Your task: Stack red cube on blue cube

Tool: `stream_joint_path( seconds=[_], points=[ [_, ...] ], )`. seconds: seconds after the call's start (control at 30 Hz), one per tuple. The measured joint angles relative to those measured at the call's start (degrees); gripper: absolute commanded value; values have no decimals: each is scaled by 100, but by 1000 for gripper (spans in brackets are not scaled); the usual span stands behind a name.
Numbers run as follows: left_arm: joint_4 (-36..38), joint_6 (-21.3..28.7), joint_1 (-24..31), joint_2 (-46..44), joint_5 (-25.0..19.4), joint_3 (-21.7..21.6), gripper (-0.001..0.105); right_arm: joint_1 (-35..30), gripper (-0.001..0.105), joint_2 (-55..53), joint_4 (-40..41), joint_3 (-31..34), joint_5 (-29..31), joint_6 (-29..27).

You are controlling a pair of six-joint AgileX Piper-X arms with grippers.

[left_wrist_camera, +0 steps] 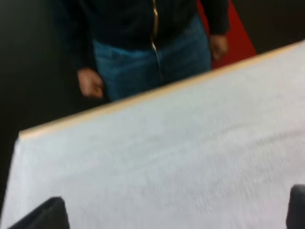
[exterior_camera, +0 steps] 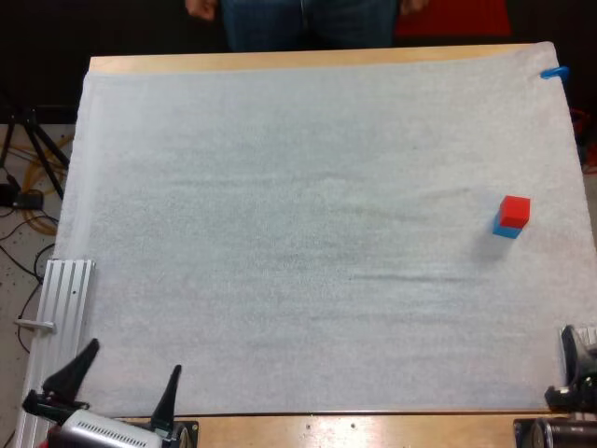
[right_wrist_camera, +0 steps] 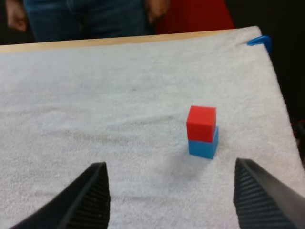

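Note:
The red cube [exterior_camera: 514, 210] rests on top of the blue cube [exterior_camera: 506, 231] at the right side of the white mat [exterior_camera: 298, 233]. From the right wrist, the red cube [right_wrist_camera: 201, 123] sits squarely on the blue cube [right_wrist_camera: 204, 147], well ahead of my right gripper [right_wrist_camera: 174, 200], whose fingers stand wide apart and hold nothing. My left gripper [exterior_camera: 121, 378] is at the mat's near left corner, open and holding nothing. Its fingertips [left_wrist_camera: 45, 214] show at the mat's near edge.
A person stands beyond the table's far edge, legs [exterior_camera: 308, 21] and hands [left_wrist_camera: 90, 82] visible. A ribbed metal rail [exterior_camera: 61, 299] lies along the left side of the mat. Cables and a stand are on the floor at left.

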Motion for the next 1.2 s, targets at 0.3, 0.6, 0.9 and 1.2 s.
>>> stream_joint_path(
  seconds=[0.3,0.6,0.9,1.2],
  points=[
    [483,-124,0,0,8,-57,87,0,56,-133,-70,379,-141,0],
    [-554,-124,0,0,-184,494,87,0,56,-133,-1078,832,-168,0],
    [-1408,-124,0,11,-209,1593,87,0,56,-133,-1136,1292,-168,0],
    [-1631,-124,0,20,-215,2321,87,0,56,-133,-1162,1579,-168,0]
  ],
)
